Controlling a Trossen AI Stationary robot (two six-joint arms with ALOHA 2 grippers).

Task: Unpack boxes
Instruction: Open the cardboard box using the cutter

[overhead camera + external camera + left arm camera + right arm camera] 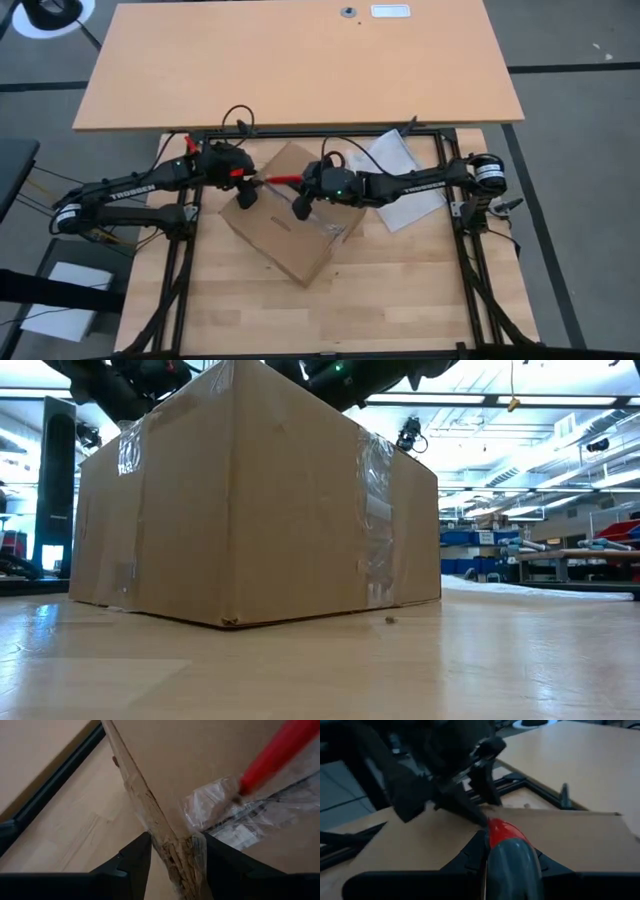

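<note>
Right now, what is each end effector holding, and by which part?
The left end effector pinches the box by its frayed top corner edge. The right end effector grips a red tool by its grey handle end, tip toward the taped seam.

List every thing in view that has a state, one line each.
carton: shut, flaps taped, upright on the table.
left gripper: fingers set either side of the carton's torn edge.
right gripper: shut on a red-tipped tool pointed along the carton top.
white sheet: flat on the table behind the right arm.
</note>
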